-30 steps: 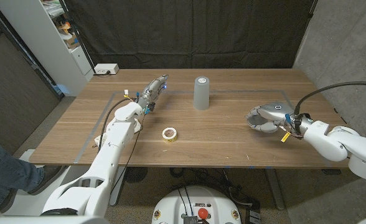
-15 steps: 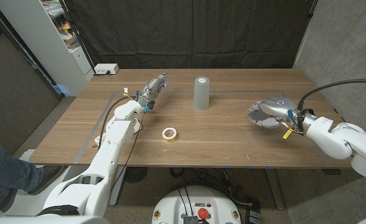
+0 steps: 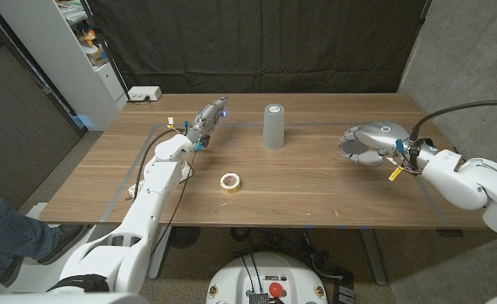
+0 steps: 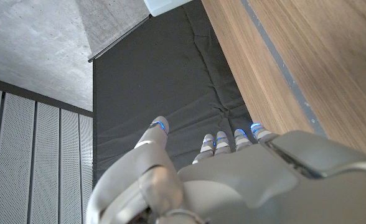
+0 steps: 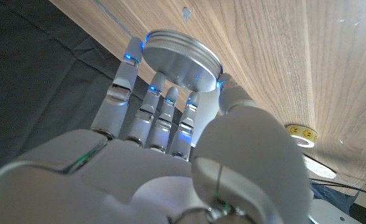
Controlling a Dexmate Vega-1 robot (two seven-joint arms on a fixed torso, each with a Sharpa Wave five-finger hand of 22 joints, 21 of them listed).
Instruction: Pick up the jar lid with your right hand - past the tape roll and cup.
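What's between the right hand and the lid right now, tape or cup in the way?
Nothing visible. The right hand already has its fingers around the lid, as the right wrist view shows. In the head view the tape and the cup stand well to the robot's left of that hand.

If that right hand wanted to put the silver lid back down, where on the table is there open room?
The right hand holds the jar lid over bare wood at the table's right end. The stretch between it and the grey cup is open too, as is the front edge right of the tape roll. It is busier on the left, around the left hand and its cables.
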